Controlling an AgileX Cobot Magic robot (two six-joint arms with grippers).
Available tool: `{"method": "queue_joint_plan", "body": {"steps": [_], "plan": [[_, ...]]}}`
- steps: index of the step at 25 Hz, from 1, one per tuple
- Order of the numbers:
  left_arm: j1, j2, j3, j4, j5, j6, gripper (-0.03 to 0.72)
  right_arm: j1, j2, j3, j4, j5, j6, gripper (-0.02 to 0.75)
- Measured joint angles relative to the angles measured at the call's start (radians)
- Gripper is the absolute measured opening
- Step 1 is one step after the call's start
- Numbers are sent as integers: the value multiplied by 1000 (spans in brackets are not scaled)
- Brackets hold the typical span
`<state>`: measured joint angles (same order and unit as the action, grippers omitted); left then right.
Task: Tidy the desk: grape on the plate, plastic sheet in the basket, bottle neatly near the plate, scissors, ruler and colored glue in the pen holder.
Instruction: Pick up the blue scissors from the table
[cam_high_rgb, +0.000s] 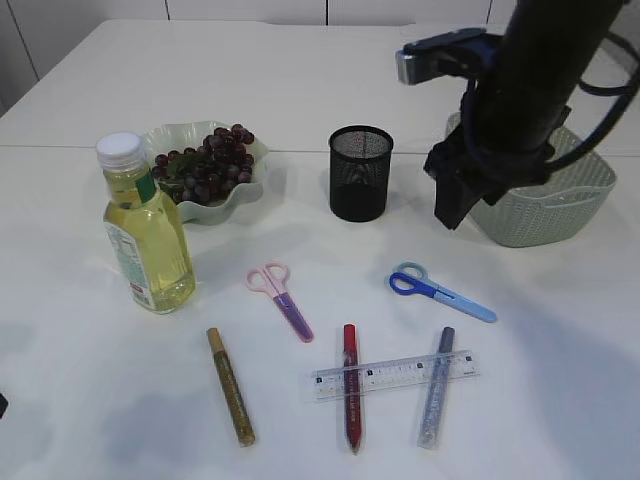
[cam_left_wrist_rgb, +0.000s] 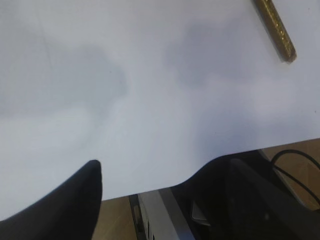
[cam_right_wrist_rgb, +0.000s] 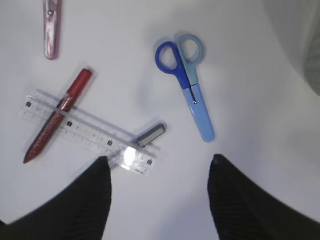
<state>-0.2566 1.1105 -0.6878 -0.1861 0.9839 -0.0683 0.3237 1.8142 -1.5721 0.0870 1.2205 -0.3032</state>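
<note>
**White surface with desk items laid out, right arm raised over the basket side**

A wide white surface (cam_high_rgb: 560, 400) carries everything. At the right rear, the black right arm (cam_high_rgb: 540, 90) hangs above a pale green woven plastic basket (cam_high_rgb: 580, 205). Its fingers (cam_right_wrist_rgb: 75, 205) stand apart with nothing between them, hovering over the ruler and blue scissors. The left arm's fingers (cam_left_wrist_rgb: 70, 205) also stand apart, empty, near the surface's front edge.

At the left, an upright clear bottle of yellow liquid with a white cap (cam_high_rgb: 147, 225) stands just in front of a pale green wavy-edged plate (cam_high_rgb: 165, 135) holding a bunch of dark purple grapes (cam_high_rgb: 205, 165). A black mesh pen holder (cam_high_rgb: 360, 172) stands in the middle rear.

In front lie blue-handled scissors (cam_high_rgb: 440, 290) and smaller pink scissors (cam_high_rgb: 282, 298), both shut. A clear plastic ruler (cam_high_rgb: 395, 375) rests across a red glitter glue pen (cam_high_rgb: 351, 398) and a silver glitter glue pen (cam_high_rgb: 437, 388). A gold glitter glue pen (cam_high_rgb: 230, 385) lies apart on the left.
</note>
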Motion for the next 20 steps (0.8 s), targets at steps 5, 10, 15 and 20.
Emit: {"method": "queue_joint_plan", "body": {"steps": [5,10,15,20], "plan": [[0,6,0,-18,51,36,561,10,110,-20,-77,-9,-28,452],[0,6,0,-20,93,47,561,11,177,-20,-103,-94,-110,435],[0,6,0,-21,103,48,561,11,211,-21,-106,-175,-178,425],[0,6,0,-21,107,49,561,11,247,-25,-107,-193,-194,421]]}}
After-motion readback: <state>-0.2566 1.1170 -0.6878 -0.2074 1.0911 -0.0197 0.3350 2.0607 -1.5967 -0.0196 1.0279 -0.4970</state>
